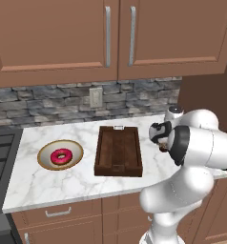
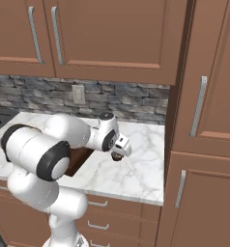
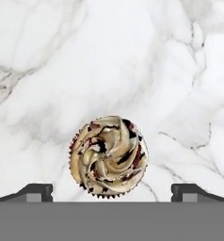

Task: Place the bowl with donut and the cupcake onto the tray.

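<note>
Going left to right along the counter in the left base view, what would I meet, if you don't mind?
Bowl holding the donut → tray → gripper over the cupcake.

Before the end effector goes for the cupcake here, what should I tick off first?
1. End effector open, fingers either side of the cupcake: ok.
2. Cupcake centred between the fingers: ok.
3. Cupcake upright on the marble counter: ok.
4. Fingers low enough to grip: cannot tell.
5. Tray bare, free to receive it: ok.
6. Bowl with donut on the tray: not ok, it sits on the counter beside the tray.
</note>
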### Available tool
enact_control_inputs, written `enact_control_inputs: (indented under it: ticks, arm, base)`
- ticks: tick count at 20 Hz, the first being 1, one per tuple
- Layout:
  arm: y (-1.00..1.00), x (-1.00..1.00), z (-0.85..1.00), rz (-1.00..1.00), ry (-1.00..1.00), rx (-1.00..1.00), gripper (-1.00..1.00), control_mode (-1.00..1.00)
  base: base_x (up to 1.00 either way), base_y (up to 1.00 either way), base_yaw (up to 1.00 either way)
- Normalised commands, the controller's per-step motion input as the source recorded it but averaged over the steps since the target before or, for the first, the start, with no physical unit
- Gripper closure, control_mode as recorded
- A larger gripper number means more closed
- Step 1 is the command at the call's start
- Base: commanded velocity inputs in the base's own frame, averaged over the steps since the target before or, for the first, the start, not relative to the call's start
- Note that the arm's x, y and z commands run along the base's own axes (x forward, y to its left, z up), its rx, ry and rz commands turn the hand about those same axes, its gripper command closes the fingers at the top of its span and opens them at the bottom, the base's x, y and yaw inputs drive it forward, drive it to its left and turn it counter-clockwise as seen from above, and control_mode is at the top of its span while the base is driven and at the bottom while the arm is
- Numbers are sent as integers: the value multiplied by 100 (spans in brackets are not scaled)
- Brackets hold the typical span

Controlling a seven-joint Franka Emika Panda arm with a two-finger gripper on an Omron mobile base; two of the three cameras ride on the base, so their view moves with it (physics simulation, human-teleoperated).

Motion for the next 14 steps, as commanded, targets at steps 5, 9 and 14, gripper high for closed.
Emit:
enact_control_inputs:
  ticks: [5, 9, 14]
  arm:
    - [-1, 2, -19, 0, 0, 1, -100, -100]
    - [0, 13, -23, 0, 0, 1, -100, -100]
    - [0, 18, -13, 0, 0, 0, -100, -100]
  base:
    - [0, 0, 0]
    - [0, 0, 0]
    - [0, 0, 0]
